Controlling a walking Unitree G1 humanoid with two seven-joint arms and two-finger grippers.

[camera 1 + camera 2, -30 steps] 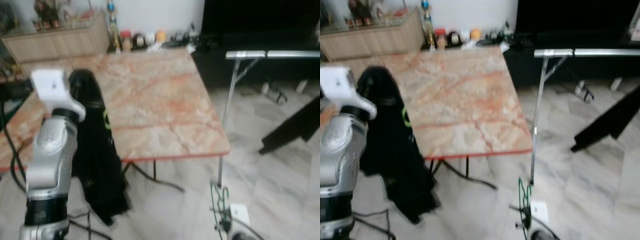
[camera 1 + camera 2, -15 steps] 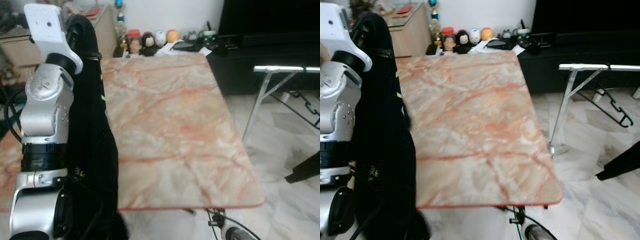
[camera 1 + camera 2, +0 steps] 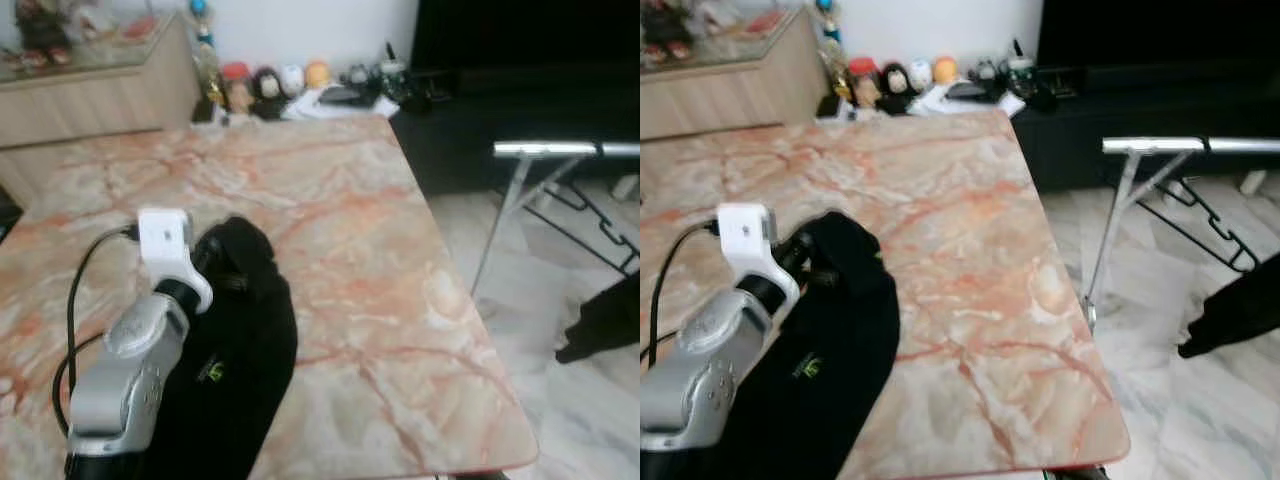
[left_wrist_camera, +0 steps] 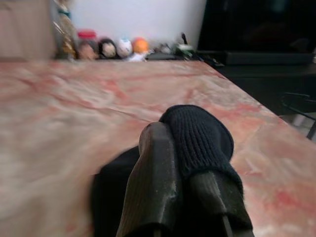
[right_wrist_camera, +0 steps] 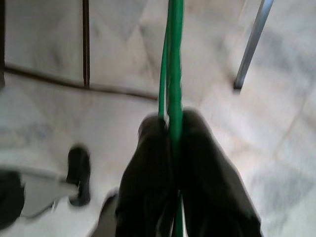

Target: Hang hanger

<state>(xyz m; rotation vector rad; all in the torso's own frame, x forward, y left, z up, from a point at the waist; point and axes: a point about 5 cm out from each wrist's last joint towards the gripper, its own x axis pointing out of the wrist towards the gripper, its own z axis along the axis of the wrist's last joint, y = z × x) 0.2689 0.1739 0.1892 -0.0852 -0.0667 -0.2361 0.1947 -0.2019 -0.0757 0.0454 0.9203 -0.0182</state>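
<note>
So we've got the left gripper (image 4: pixel 185 163) out over the pink-and-orange marbled surface (image 3: pixel 350 230), its two black fingers pressed together on a black knitted garment (image 3: pixel 240 370), which bunches up at the fingertips and drapes down along the silver left arm (image 3: pixel 130 370). In the left wrist view the knit fabric sits wedged right between the fingers (image 4: pixel 153 187).

The right gripper (image 5: pixel 173 163) is down low over the pale tiled floor (image 5: pixel 44 113), pinching a thin green wire hanger (image 5: pixel 173 64) between its fingers, the green wire running straight out past the fingertips.

Off to the right of the surface there's a silver metal rack bar on slanted legs (image 3: pixel 560 150), with a dark hanger (image 3: pixel 1210 225) hooked below it. At the far edge of the surface we see a row of small jars and figurines (image 3: pixel 270 85) and a wooden cabinet (image 3: pixel 100 95).
</note>
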